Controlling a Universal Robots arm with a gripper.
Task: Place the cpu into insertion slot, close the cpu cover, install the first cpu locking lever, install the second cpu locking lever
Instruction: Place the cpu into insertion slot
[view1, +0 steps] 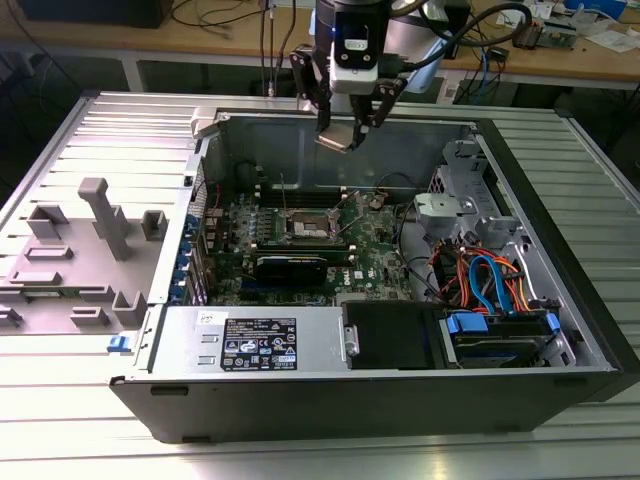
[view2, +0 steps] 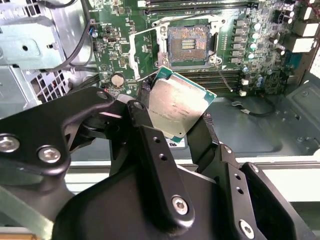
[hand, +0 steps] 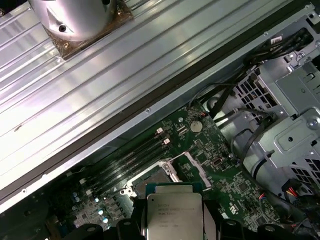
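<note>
CPU (view2: 180, 107) hangs slightly tilted, metal top up, clamped by its opposite edges in the gripper (view2: 175, 120), probably to keep the fingers off its underside. It is well above the motherboard (view1: 380, 255) inside the open computer case (view1: 300, 135). Below it the insertion slot (view2: 189, 45) lies bare. Its CPU cover (view2: 133, 57) is swung open beside it, apparently leaving the pin field free to receive the part.

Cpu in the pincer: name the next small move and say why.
Probably bring the cpu down over the insertion slot. The pincer grips it above the motherboard, off to one side of the slot, whose pin field lies bare with the cpu cover swung open.
</note>
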